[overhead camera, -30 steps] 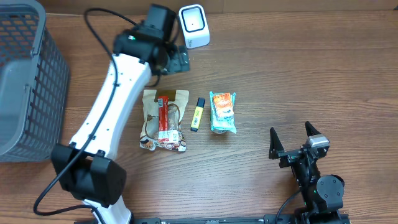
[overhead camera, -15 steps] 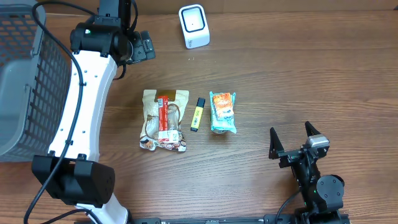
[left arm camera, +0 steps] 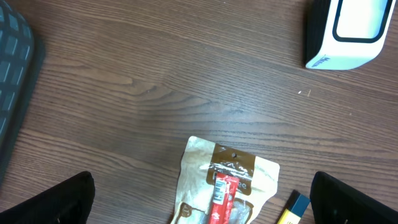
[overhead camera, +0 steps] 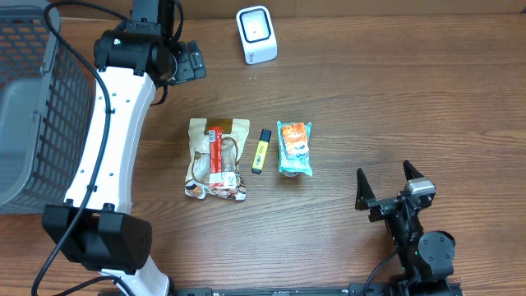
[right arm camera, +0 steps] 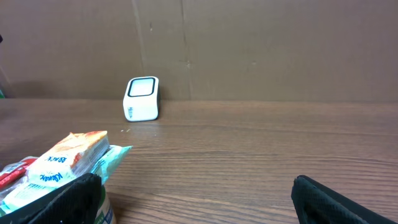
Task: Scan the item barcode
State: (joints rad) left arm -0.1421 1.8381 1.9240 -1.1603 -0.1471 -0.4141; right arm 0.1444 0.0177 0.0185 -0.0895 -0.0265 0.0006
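Observation:
Three items lie in a row mid-table: a beige pouch (overhead camera: 218, 158) with a red stick on it, a yellow highlighter (overhead camera: 261, 151) and a teal-and-orange packet (overhead camera: 294, 148). The white scanner (overhead camera: 256, 34) stands at the back. My left gripper (overhead camera: 192, 62) hovers open and holds nothing, left of the scanner and behind the pouch. In the left wrist view the pouch (left arm camera: 227, 186) lies below the open left gripper (left arm camera: 202, 193), with the scanner (left arm camera: 348, 31) at the top right. My right gripper (overhead camera: 388, 187) rests open near the front right. It faces the packet (right arm camera: 68, 162) and the scanner (right arm camera: 142, 98).
A grey mesh basket (overhead camera: 33, 107) fills the left edge of the table, close to the left arm; its rim (left arm camera: 12, 74) shows in the left wrist view. A cardboard wall (right arm camera: 249, 43) backs the table behind the scanner.
The left arm swung left, away from the scanner, toward the basket side, then held still for the last half second. The right arm and the items have not moved.

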